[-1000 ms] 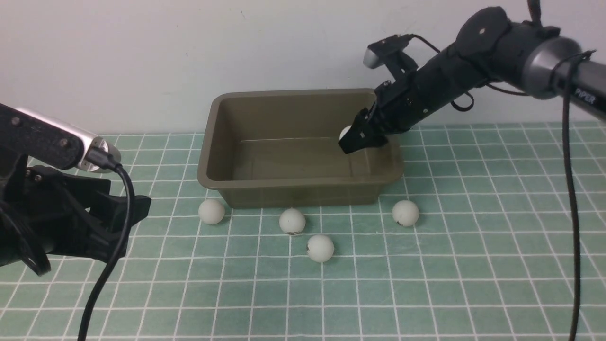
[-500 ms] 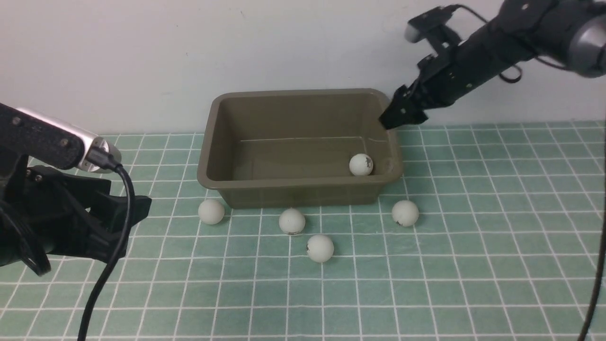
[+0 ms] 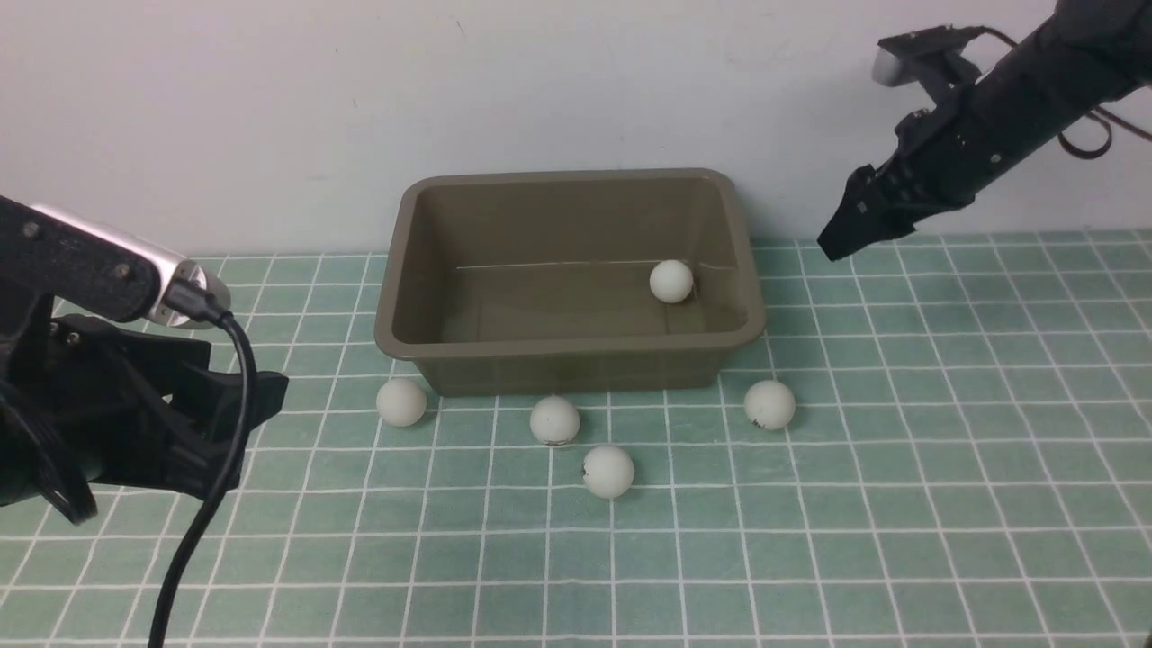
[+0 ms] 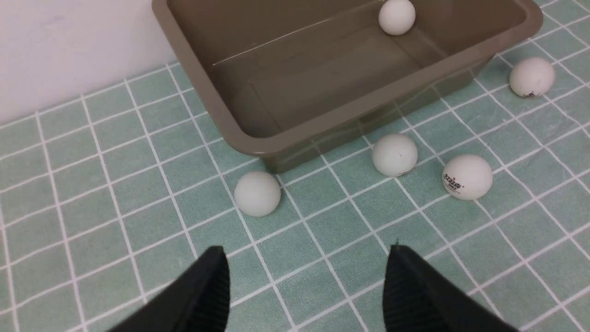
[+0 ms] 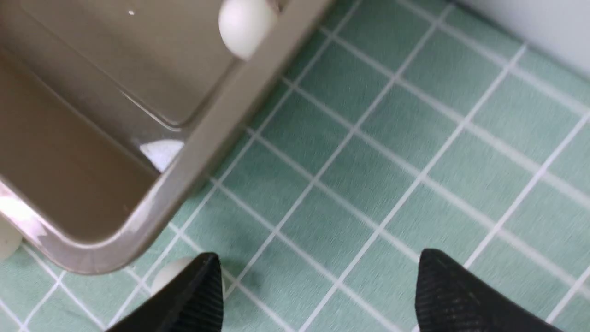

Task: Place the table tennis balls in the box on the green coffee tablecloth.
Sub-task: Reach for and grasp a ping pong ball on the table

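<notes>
The olive-brown box (image 3: pixel 576 353) stands on the green checked tablecloth (image 3: pixel 900 504) near the wall. One white table tennis ball (image 3: pixel 671 281) lies inside it at the right end. Several more balls lie on the cloth in front of the box: one at the left (image 3: pixel 401 401), two in the middle (image 3: pixel 554 420) (image 3: pixel 608 471), one at the right (image 3: pixel 769 404). My right gripper (image 3: pixel 841 236) hangs open and empty, raised to the right of the box. My left gripper (image 4: pixel 306 251) is open and empty, raised at the left, with the nearest ball (image 4: pixel 257 193) just ahead of it.
A pale wall runs close behind the box. The left arm's black cable (image 3: pixel 211 504) hangs down over the cloth at the front left. In the right wrist view a ball (image 5: pixel 170 274) is half hidden behind one finger beside the box corner (image 5: pixel 92 258).
The right gripper opened and let its ball fall into the box, then rose and drew back to the right. The ball rolled toward the far wall. The left arm stayed still.
</notes>
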Tool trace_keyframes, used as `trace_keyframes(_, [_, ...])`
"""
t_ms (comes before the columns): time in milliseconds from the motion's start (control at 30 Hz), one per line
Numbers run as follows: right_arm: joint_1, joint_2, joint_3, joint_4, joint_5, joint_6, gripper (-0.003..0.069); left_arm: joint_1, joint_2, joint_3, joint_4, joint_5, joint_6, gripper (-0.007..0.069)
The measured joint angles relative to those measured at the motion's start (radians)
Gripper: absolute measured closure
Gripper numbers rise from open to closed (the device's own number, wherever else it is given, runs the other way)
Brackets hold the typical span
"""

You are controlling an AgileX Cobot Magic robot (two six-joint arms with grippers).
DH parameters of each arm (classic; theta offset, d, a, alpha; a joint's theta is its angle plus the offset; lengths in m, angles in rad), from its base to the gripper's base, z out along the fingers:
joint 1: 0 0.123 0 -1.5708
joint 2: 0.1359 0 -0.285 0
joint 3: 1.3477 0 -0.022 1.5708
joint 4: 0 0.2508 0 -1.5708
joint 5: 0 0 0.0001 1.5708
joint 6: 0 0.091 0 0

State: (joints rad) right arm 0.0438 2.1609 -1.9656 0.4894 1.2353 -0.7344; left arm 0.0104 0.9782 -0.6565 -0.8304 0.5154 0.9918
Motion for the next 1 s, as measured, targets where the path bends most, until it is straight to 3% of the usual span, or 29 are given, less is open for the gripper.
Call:
trace_keyframes(467, [0.000, -0.194, 0.258, 0.017, -0.001, 0.084, 0.0156, 0.000, 0.000, 0.000, 0.000, 0.000, 0.000, 0.0218])
trace_keyframes(500, [0.011, -0.231, 0.368, 0.058, -0.003, 0.082, 0.0161, 0.000, 0.000, 0.000, 0.000, 0.000, 0.000, 0.0218])
trace_keyframes(733, [0.109, -0.244, 0.544, 0.108, -0.023, -0.016, 0.0175, 0.000, 0.000, 0.000, 0.000, -0.002, 0.000, 0.0218])
trace_keyframes(867, [0.231, -0.244, 0.588, 0.033, -0.169, -0.046, 0.0176, 0.000, 0.000, 0.000, 0.000, -0.003, 0.000, 0.0218])
trace_keyframes(1000, [0.296, -0.248, 0.588, -0.124, -0.286, 0.036, 0.0176, 0.000, 0.000, 0.000, 0.000, 0.001, 0.000, 0.0218])
